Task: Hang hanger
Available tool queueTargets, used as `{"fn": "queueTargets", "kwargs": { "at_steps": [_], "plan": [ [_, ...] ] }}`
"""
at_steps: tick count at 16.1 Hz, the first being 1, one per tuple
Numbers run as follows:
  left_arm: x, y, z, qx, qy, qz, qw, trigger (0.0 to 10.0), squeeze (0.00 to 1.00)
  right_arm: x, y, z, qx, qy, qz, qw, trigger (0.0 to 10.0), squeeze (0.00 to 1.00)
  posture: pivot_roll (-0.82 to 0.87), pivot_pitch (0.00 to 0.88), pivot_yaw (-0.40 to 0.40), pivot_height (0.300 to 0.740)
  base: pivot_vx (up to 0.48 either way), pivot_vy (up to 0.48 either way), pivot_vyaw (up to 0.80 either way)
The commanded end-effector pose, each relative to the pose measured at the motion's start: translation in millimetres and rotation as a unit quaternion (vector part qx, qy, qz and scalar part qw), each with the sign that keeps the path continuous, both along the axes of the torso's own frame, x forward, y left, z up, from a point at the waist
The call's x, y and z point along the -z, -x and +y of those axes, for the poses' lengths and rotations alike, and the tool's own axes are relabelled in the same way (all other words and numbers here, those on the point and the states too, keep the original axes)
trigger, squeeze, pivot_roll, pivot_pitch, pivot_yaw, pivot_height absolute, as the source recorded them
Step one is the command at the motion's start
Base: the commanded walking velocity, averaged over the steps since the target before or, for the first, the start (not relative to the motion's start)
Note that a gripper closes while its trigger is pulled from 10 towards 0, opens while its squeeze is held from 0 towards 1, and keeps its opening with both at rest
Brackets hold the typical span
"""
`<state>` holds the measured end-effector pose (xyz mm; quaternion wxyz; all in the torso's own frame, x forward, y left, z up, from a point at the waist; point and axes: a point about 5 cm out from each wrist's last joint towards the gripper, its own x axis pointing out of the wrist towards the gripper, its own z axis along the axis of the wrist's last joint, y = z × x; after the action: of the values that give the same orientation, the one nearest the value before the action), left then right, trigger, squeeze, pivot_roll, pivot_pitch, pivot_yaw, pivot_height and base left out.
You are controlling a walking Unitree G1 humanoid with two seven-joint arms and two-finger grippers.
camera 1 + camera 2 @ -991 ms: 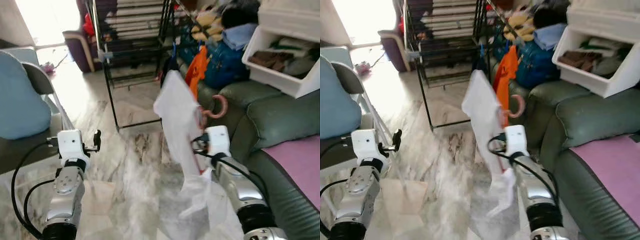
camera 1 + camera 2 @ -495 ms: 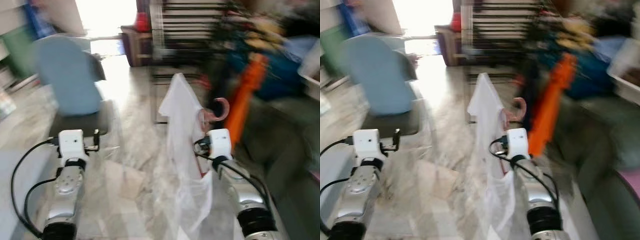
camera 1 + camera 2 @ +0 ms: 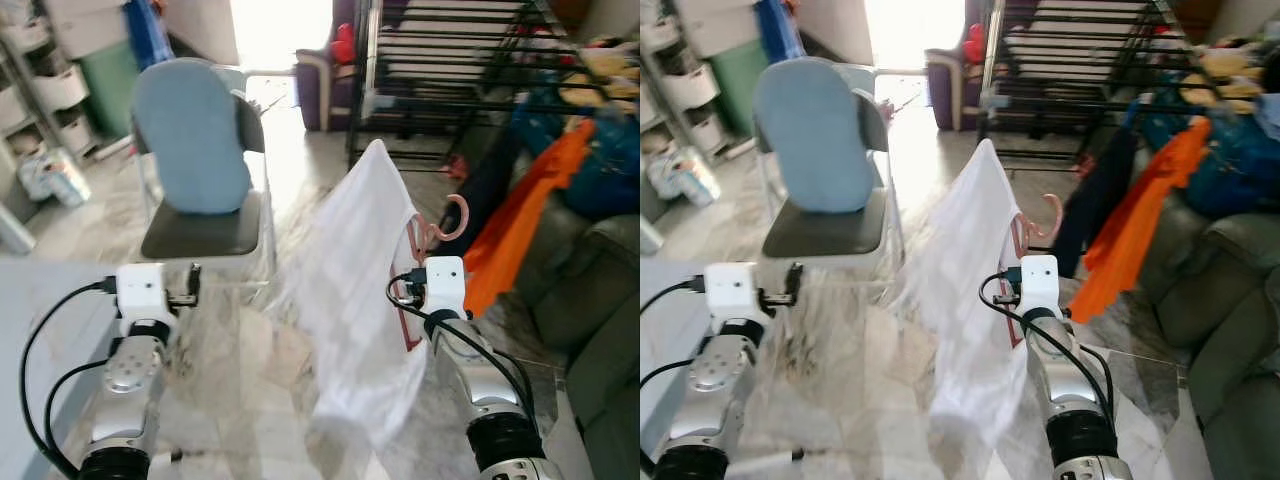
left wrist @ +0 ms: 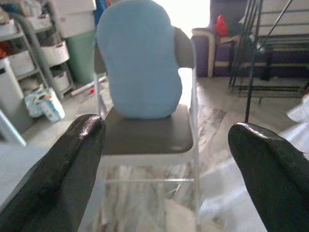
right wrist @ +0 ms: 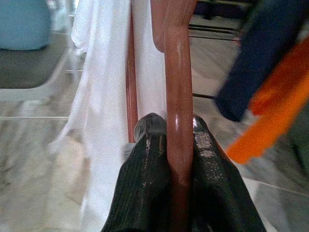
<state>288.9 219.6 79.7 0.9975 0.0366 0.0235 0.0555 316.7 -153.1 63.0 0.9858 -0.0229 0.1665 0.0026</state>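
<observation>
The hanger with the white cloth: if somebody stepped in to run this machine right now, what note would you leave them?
Right end effector: shut on the pink hanger, held upright with the white garment draped on it.
Left end effector: open, holding nothing, pointed toward the chair with the blue cushion.
Black drying rack: ahead, with orange and dark clothes hanging on it.
Done: hanger is in the grip.
Left: carry it to the rack, hook it over a bar, let go.

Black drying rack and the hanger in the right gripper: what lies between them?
In the left eye view, bare marble floor lies between the black rack and the pink hanger held by the right gripper; a white shirt hangs from it.
</observation>
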Motion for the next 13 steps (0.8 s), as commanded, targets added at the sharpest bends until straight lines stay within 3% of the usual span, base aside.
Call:
{"fn": "queueTargets", "kwargs": {
  "at_steps": [1, 7, 10, 13],
  "plan": [
    [-5.7, -3.9, -3.0, 0.012, 0.004, -0.012, 1.000, 10.0, 0.00, -13.4, -8.4, -4.7, 0.013, 0.000, -0.030, 0.999, 10.0, 0.00, -0.07, 0.000, 0.020, 0.740, 0.360, 0.000, 0.00],
    [-9.7, -11.9, -8.4, 0.035, 0.012, -0.017, 0.999, 10.0, 0.00, -7.5, -10.4, -4.0, 0.013, 0.009, 0.000, 1.000, 10.0, 0.00, -0.08, 0.000, 0.018, 0.740, 0.446, 0.000, 0.00],
    [-9.9, -14.2, -11.5, 0.043, 0.018, -0.018, 0.999, 10.0, 0.00, 6.5, -7.1, -0.6, -0.005, 0.023, 0.060, 0.998, 10.0, 0.00, -0.08, 0.000, 0.015, 0.740, 0.453, 0.000, 0.00],
    [-10.1, -15.0, -12.9, 0.045, 0.024, -0.017, 0.999, 10.0, 0.00, 5.6, -8.1, -0.1, -0.009, 0.024, 0.063, 0.998, 10.0, 0.00, -0.08, 0.000, 0.012, 0.740, 0.442, 0.000, 0.00]
  ]
}}
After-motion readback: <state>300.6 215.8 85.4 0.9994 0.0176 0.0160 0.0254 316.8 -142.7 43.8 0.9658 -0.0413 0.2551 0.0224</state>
